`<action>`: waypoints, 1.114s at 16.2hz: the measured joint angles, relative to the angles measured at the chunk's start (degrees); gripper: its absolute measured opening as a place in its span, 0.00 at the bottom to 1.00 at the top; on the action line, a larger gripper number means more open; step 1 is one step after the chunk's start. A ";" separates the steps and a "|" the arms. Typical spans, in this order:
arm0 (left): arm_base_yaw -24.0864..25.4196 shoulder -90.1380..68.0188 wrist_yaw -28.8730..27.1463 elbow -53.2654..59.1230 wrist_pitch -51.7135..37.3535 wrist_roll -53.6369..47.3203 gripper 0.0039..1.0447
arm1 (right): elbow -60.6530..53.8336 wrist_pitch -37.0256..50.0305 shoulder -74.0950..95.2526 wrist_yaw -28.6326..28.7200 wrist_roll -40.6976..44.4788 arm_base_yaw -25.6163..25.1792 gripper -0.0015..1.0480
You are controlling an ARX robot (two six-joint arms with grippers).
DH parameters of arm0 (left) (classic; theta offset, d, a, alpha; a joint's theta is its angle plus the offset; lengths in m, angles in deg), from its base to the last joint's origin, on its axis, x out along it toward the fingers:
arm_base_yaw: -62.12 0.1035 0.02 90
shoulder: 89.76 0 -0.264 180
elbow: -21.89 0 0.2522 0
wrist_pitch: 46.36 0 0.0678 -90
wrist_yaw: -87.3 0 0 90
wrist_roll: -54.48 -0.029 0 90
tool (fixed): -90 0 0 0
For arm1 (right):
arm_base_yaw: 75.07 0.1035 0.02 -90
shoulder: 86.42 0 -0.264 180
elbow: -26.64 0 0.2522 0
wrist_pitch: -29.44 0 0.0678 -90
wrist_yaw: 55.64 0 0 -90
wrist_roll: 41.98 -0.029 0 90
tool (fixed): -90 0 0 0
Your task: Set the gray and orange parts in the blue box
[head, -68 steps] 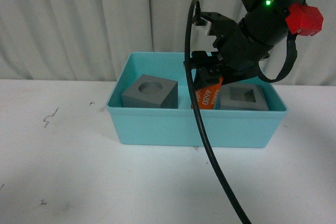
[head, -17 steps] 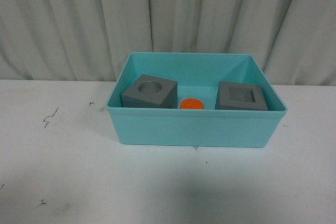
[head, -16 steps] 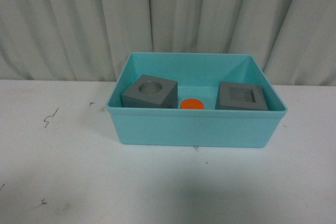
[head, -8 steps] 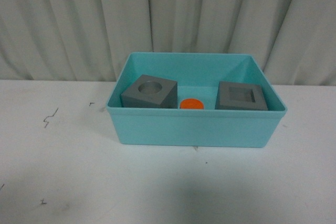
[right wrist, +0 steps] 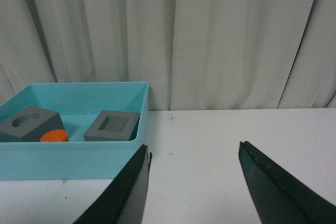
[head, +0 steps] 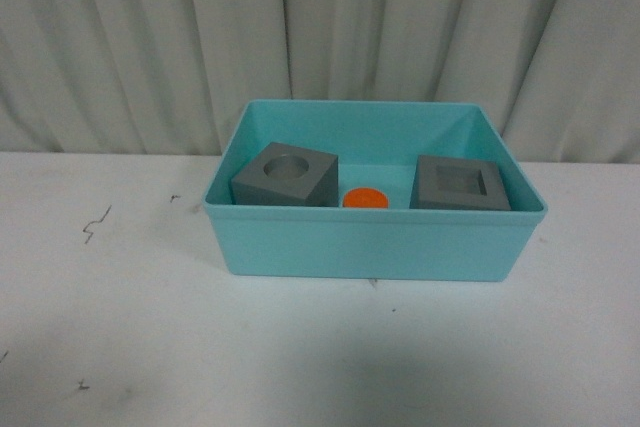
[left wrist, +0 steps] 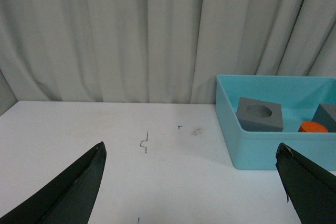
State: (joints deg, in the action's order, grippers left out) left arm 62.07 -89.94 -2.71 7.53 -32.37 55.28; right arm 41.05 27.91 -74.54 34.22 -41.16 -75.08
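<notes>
No legible text anywhere.

Above box: open over the blue box (head: 375,237).
Inside box: round-recess gray cube (head: 285,175) left, orange cylinder (head: 364,198) middle, square-recess gray cube (head: 460,184) right; rear half bare.
Tabletop (head: 150,327): bare around the box.
Behind: curtain (head: 320,27) close to the rear rim.

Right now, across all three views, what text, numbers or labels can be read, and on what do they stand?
No readable text in any current view.
Orange cylinder: only its plain top shows; its side is hidden, so no digits visible.
Gray cube with round recess, gray cube with square recess, blue box: no markings.
Dark marks on the table: scuffs, not writing.
</notes>
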 joint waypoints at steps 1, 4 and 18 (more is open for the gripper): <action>0.00 0.00 0.00 0.00 0.00 0.00 0.94 | 0.00 0.00 0.00 0.00 0.00 0.00 0.61; 0.00 0.00 0.00 0.00 0.00 0.00 0.94 | 0.00 -0.70 -0.26 0.00 -0.24 0.00 0.77; 0.00 0.00 0.00 0.00 -0.02 0.00 0.94 | 0.02 -12.41 -11.69 0.11 -0.37 0.00 0.68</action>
State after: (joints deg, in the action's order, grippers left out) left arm 62.07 -89.94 -2.71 7.53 -32.39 55.28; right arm 41.07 15.49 -86.23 34.33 -41.54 -75.08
